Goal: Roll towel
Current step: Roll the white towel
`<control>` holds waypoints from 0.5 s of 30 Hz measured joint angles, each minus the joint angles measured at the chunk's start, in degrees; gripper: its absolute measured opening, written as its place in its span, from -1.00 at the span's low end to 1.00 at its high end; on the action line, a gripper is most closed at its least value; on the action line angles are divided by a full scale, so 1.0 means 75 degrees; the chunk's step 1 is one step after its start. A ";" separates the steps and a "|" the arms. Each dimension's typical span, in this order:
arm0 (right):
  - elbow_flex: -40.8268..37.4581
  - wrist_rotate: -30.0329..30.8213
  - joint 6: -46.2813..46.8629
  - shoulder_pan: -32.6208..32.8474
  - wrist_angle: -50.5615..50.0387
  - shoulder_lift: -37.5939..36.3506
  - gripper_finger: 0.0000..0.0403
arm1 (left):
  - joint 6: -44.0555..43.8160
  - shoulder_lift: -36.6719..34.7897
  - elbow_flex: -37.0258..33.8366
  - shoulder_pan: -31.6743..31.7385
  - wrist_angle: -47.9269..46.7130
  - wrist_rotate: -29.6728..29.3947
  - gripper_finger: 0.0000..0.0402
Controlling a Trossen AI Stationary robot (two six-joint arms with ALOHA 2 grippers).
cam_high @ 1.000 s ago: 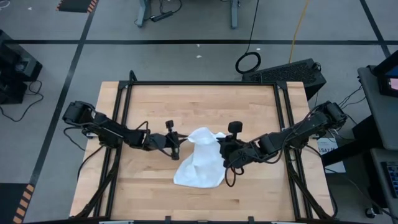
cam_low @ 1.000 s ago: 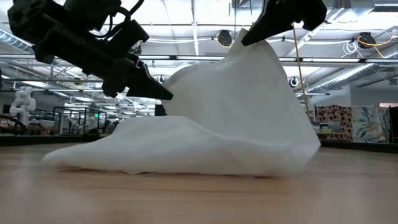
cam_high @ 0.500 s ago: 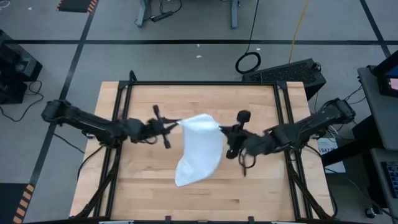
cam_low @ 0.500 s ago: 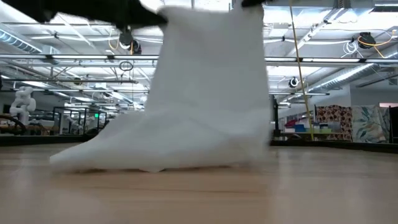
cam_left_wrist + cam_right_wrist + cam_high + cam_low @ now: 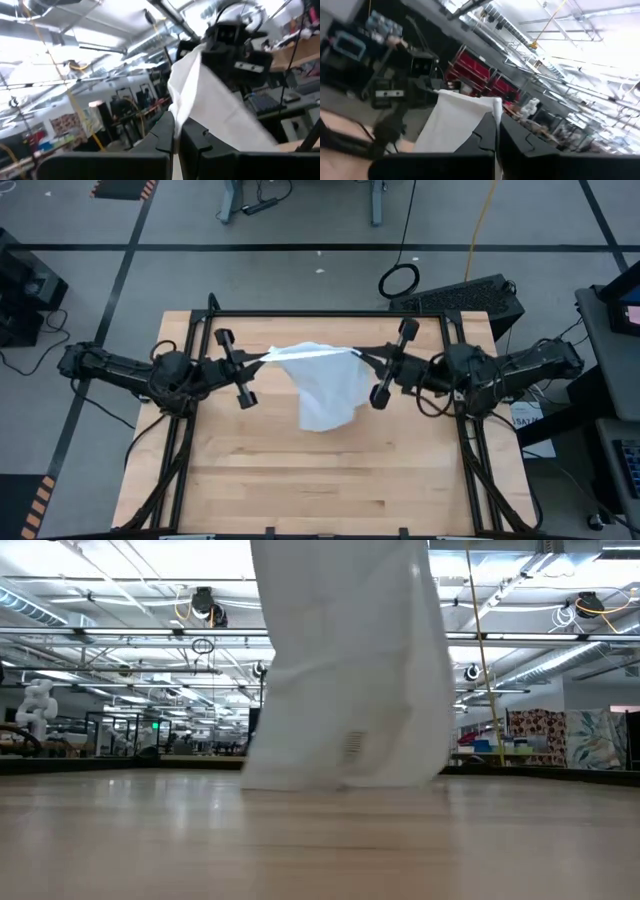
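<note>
We see a white towel point(image 5: 325, 380) held up in the air between two dark robot arms, above a wooden table point(image 5: 300, 480). Seen from above, its top edge is stretched nearly straight from one gripper to the other, and the rest of the cloth hangs down beneath that edge, narrowing toward its lower end.

The left gripper point(image 5: 262, 361) holds the left end of that top edge. In its own wrist view, the left gripper point(image 5: 176, 131) has its two dark fingers point(image 5: 161, 132) pressed together on a corner of the towel point(image 5: 210, 107), and the cloth rises from between them and spreads away toward the other arm.

The right gripper point(image 5: 362, 353) holds the right end of the same edge. In the right wrist view, this gripper point(image 5: 497, 131) is likewise closed, its fingers point(image 5: 485, 132) pinching a corner of the towel point(image 5: 452, 122), which falls away from them as a flat white sheet.

So the towel lies directly between the two grippers, touching both, with each gripper at one upper corner.

From table height, we see the towel point(image 5: 345, 670) as a broad, upright white panel that runs out of the top of the view. Its lower edge is close to the tabletop point(image 5: 320, 840); we cannot tell whether it touches the wood. Neither gripper appears in this low view.
</note>
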 joint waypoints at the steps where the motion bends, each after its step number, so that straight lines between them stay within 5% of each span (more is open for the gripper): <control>1: 0.0000 -0.0123 0.0251 -0.0044 0.0022 0.0000 -1.00 | -0.0055 0.0000 0.0047 -0.0050 0.0000 0.0059 -0.93; 8: -0.0009 -0.1154 0.1285 0.0426 0.0793 0.0012 -1.00 | -0.0791 0.0062 0.0700 -0.0684 -0.0063 0.1241 -0.93; 15: -0.0012 -0.0245 0.1483 0.0970 0.1552 0.0017 -1.00 | -0.0766 0.0634 0.1671 -0.1121 -0.0237 0.0997 -0.93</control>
